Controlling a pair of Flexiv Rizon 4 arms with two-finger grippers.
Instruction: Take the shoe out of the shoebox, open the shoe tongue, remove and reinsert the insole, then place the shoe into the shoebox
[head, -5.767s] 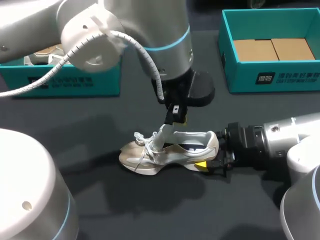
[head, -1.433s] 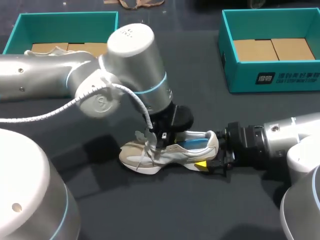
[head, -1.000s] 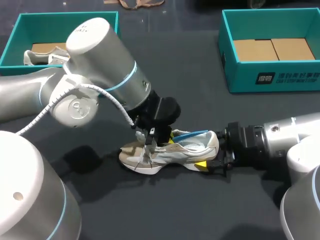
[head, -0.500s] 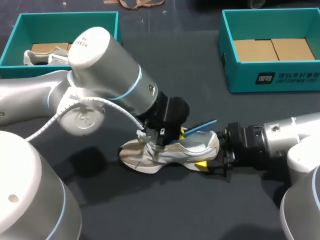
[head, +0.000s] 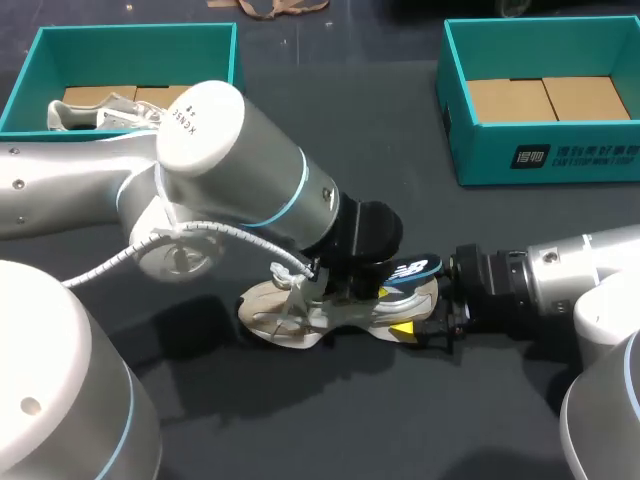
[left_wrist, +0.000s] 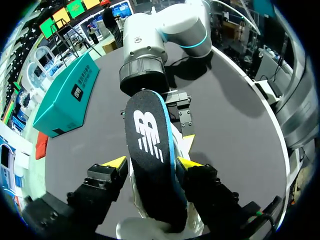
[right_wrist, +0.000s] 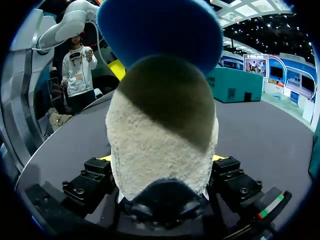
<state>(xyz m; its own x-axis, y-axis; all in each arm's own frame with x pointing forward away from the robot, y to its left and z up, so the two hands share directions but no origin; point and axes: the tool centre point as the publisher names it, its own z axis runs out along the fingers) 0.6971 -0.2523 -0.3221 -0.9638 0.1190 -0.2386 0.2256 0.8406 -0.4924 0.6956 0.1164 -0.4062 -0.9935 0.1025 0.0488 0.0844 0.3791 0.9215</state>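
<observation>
pinching the insole (left_wrist: 150, 145) in the left gripper (left_wrist: 152, 162), sticking up out of the shoe (head: 300, 312); clamping the heel in the right gripper (right_wrist: 162, 159).

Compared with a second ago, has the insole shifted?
Yes. The insole has risen out of the shoe and swung toward the right tool, which has kept its place at the shoe's back end; the insole's tip now overhangs there.

A robotics lab, it seems: silver left arm (head: 230, 160) and right arm (head: 570, 275) over a dark bench (head: 330, 430) bearing a teal left shoebox (head: 130, 50) and right shoebox (head: 480, 150).
</observation>
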